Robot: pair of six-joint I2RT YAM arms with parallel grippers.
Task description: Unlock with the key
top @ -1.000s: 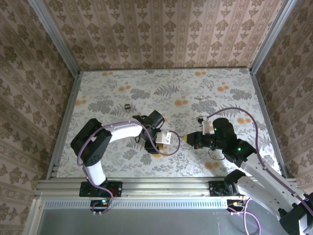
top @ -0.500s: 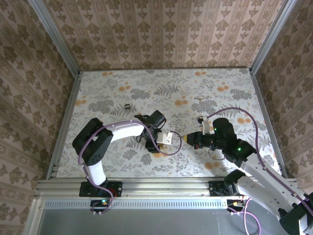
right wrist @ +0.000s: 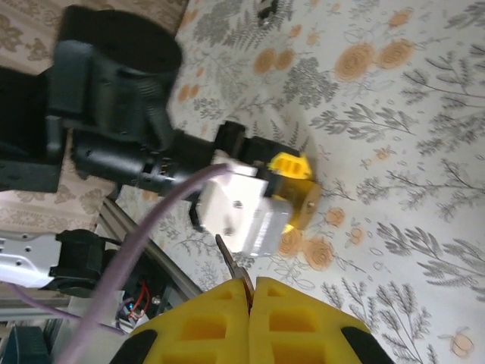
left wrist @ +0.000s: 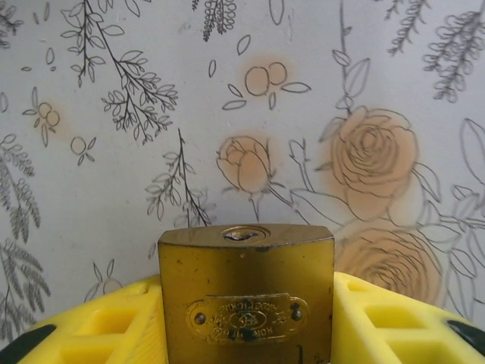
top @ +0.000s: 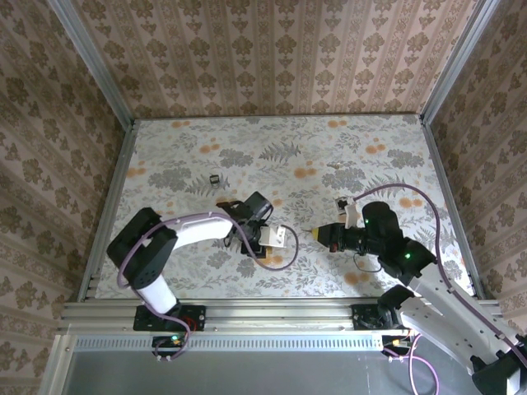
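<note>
Delta vs half a second ago, top view: the left arm's elbow swings out to the left. The left gripper [left wrist: 246, 287] backs off slightly left and near. The right gripper [right wrist: 250, 292] eases a touch right. The gap between the two is wider than it was.

Right gripper: clenched on the key [right wrist: 233, 265]. The yellow fingers [right wrist: 303, 318] are pressed together and the thin blade sticks out past the tips, pointing left. The key's head is hidden between the pads.

Key vs lock: the blade tip hangs in the air just right of the padlock [left wrist: 246, 303], not touching it. In the right wrist view the tip sits below the left arm's white camera housing [right wrist: 242, 208], with the brass body beyond it, so it looks off-line from the keyhole.

Left gripper: clamped on the padlock. The brass body is squeezed between the yellow fingers [left wrist: 98, 326], label plate toward the wrist camera. The keyhole face [left wrist: 244, 233] points right, toward the key. The keyhole has nothing in it.

A purple cable [right wrist: 151, 227] loops off the left wrist.

Farther out on the floral table [top: 370, 140]: a small dark item [top: 213, 178] on the left and a pale bit [top: 333, 164] on the right. Both are too small to identify and well apart from the grippers.
</note>
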